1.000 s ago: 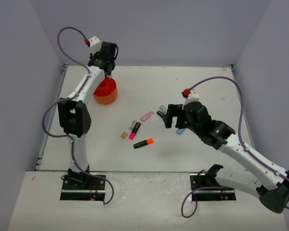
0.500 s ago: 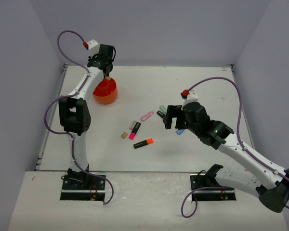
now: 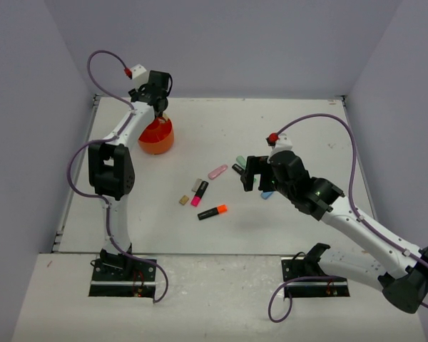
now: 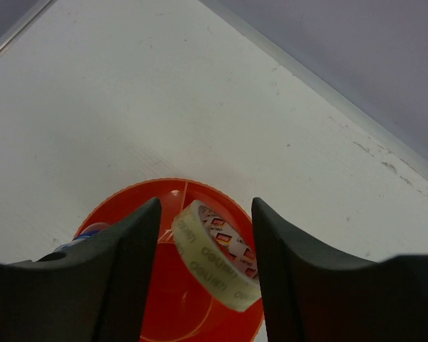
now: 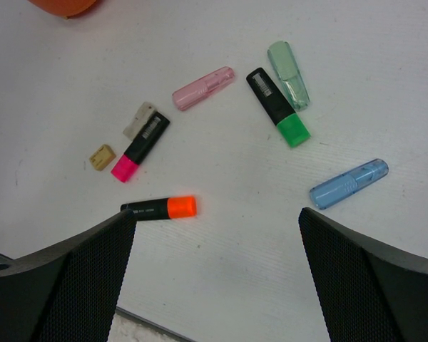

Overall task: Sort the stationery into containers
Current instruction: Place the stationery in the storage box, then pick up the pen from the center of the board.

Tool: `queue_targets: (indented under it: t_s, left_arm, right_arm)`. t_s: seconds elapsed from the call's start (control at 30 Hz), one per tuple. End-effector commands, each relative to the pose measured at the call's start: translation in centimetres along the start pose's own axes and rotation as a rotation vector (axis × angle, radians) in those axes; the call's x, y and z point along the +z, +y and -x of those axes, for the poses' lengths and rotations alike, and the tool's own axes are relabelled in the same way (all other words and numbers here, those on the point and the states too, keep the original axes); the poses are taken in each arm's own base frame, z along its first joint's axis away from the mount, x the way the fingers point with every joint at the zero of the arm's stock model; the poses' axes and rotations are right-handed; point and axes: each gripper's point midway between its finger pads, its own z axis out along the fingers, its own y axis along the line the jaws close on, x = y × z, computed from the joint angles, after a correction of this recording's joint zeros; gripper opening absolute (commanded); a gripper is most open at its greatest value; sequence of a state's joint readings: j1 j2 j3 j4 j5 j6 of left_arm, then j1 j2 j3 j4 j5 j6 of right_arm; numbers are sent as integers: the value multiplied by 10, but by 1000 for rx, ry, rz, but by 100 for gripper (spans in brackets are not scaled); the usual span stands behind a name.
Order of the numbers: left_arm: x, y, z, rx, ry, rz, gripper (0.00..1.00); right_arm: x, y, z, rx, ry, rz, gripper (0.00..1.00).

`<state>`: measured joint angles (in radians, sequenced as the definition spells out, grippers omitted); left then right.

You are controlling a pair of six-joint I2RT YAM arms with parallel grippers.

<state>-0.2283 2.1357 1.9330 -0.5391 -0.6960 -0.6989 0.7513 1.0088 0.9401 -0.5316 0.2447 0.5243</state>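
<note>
The round orange tub point(image 3: 155, 138) stands at the far left of the table. My left gripper point(image 3: 159, 110) hovers just above it, open. In the left wrist view a tan tape ring point(image 4: 214, 253) sits tilted between my fingers point(image 4: 205, 203) over the tub point(image 4: 157, 306), clear of the left finger. A blue-capped tube point(image 4: 89, 231) lies in the tub. My right gripper point(image 3: 251, 173) is open wide and empty above the loose pieces point(image 5: 217, 214). Below it lie the orange highlighter point(image 5: 160, 207), pink highlighter point(image 5: 140, 148), green highlighter point(image 5: 277, 107), pink piece point(image 5: 203, 88), mint piece point(image 5: 288, 74) and blue piece point(image 5: 348, 184).
A tan block point(image 5: 101, 157) and a pale grey block point(image 5: 139, 119) lie beside the pink highlighter. A metal edge runs along the table's left side. The table's near edge point(image 5: 150, 324) shows below the orange highlighter.
My left gripper has moved down and drawn back above the tub. My right arm has barely moved.
</note>
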Motion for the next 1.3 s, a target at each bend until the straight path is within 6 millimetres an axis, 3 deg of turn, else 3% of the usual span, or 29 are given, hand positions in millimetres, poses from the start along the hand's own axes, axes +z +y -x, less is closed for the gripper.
queue_targets:
  t_s: [0.0,0.17,0.3,0.4,0.53,0.63,0.7,0.77,0.87,1.0,1.1,1.27]
  left_arm:
    - [-5,1,20,-61,-57,3,59]
    - [-22,-4,42,-96,-77,-52,65]
    - [-51,-16,67,-131,-101,-145,73]
    - [-94,-25,91,-129,-145,-241,94]
    - [-162,-21,101,-109,-147,-397,100]
    - [-210,7,87,-113,-121,-519,100]
    - [-247,23,89,-138,-141,-631,100]
    - [-257,37,59,-109,-92,-688,100]
    - [-287,60,41,-90,-62,-797,100]
    - [-296,76,3,16,9,-857,100]
    - [-295,89,-29,144,73,-874,100]
    - [-283,121,-64,223,84,-823,100]
  right_arm:
    - [2,-1,0,7,-1,-8,99]
    - [4,0,-1,0,5,-4,99]
    - [14,1,-7,-12,28,-7,99]
    - [32,-8,-14,-12,80,-36,99]
    - [64,-25,-33,13,212,-67,99]
    - [80,-29,-40,-4,280,-51,96]
    - [93,-32,-49,-18,355,-22,91]
    - [107,-43,-58,-16,405,-55,88]
    - [125,-53,-53,-11,414,-103,84]
    - [149,-59,-32,-40,408,-148,71]
    - [163,-73,-19,-74,394,-208,69]
    - [185,-81,-3,-144,391,-229,68]
